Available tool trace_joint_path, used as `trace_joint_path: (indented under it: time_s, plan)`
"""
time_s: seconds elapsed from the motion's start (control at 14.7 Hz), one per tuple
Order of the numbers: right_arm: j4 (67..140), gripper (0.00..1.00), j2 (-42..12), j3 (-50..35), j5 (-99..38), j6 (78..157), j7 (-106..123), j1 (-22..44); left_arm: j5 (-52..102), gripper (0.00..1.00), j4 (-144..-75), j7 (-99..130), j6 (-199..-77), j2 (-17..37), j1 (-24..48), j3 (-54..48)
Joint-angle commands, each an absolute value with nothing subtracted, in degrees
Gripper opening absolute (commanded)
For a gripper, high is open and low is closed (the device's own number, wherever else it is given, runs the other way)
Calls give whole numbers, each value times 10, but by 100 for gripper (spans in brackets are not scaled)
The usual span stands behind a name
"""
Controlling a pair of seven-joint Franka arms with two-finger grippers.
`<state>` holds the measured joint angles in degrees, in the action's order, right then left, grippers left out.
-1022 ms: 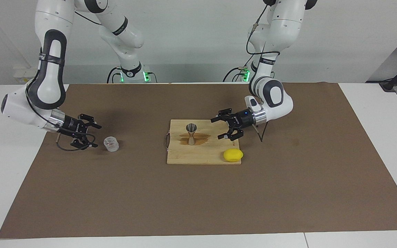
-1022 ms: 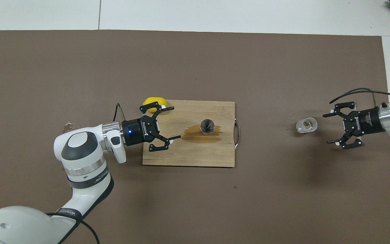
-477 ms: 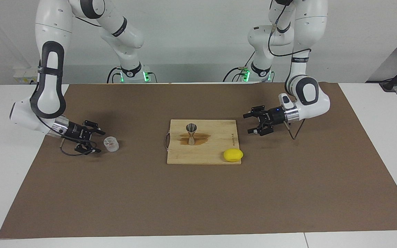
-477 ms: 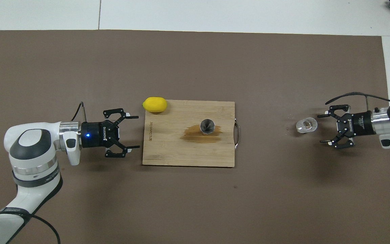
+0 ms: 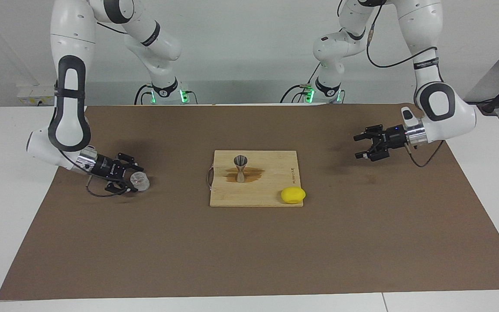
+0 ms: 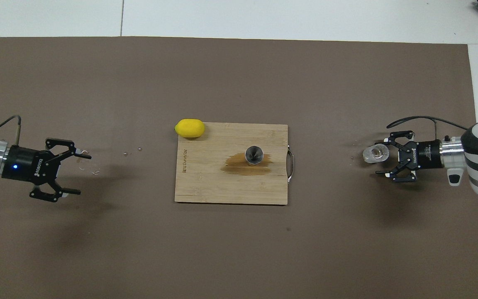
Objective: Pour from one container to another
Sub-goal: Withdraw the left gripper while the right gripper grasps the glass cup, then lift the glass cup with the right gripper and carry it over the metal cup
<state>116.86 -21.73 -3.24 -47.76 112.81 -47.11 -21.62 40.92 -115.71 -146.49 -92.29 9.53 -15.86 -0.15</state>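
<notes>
**Right gripper at the cup, left gripper out over the mat**

Your right gripper [image 5: 131, 177] sits low at the right arm's end of the table, tipped on its side, with its fingers spread wide. The cup [image 5: 139, 181] stands upright on the brown mat [image 5: 249, 260] right at the fingertips. In the overhead view the cup [image 6: 375, 153] lies between the two fingers at their tips, one finger on the side farther from the robots and one on the nearer side. You cannot tell from either view whether a finger touches the glass. The fingers are not closed on it.

Your left gripper [image 5: 359, 147] hangs in the air over bare mat at the left arm's end of the table, also lying sideways and pointing toward the middle. Its fingers are spread wide and hold nothing. In the overhead view the left gripper [image 6: 76, 174] has a few small specks on the mat just ahead of its fingertips.

Between your two grippers, well apart from both, lies the wooden board [image 5: 271, 173]. The jigger [image 5: 241, 168] stands upright on it, nearer the right gripper's side of the board, with a dark wet patch [image 6: 239, 164] on the wood around its foot. From above, the jigger [image 6: 254, 155] shows its open top. A lemon [image 5: 293, 195] rests at the board's corner on the left gripper's side, farther from the robots than the jigger, touching the board's edge.
</notes>
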Motion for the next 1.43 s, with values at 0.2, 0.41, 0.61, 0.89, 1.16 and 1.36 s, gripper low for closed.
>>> trace_joint_path:
  time_s: [0.2, 0.41, 0.61, 0.89, 1.16, 1.36]
  plan:
    - [1179, 69, -207, -34, -505, 1141, -457, -213, 254, 100, -1051, -1394, -895, 91, -166, -3]
    - [1169, 33, -206, -36, -505, 1135, -459, -213, 206, 100, -972, -1291, -859, 95, -150, -4]
    - [1165, 0, -190, -41, -505, 1129, -476, -209, 186, 100, -941, -1182, -834, 92, -120, -4]
    - [1165, 0, -140, -40, -501, 1131, -520, -157, 186, 100, -929, -1054, -798, 90, -120, -4]
    - [1155, 0, -110, -36, -484, 1154, -630, -71, 141, 100, -882, -899, -767, 90, -119, -6]
    - [1140, 0, -105, -36, -440, 1188, -720, -17, 113, 100, -866, -763, -775, 68, -110, -11]
